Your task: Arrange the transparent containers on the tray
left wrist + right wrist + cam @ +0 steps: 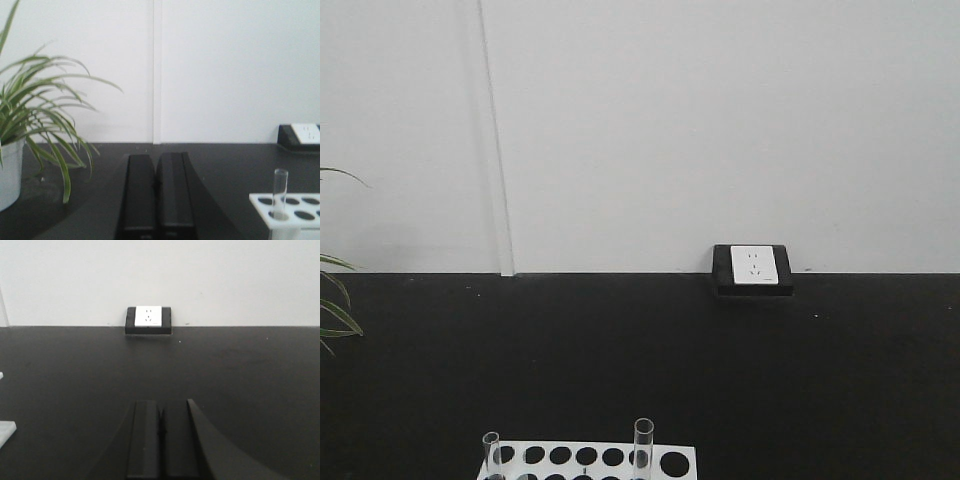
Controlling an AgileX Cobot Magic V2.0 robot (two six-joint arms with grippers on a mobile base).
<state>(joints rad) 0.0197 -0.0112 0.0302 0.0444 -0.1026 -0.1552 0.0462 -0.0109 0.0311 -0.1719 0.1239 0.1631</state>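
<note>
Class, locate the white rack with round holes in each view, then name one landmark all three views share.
Exterior front-facing: white rack at the bottom edge, left of centre, holding two test tubes.
Left wrist-mounted: lower right corner, one test tube standing in it.
Right wrist-mounted: a white scrap at the left edge; cannot tell if it is the rack.
Shared landmark: the white wall socket.

The left gripper (156,162) and the right gripper (161,410) are pointing forward, level, each pressing its jaws together.
</note>
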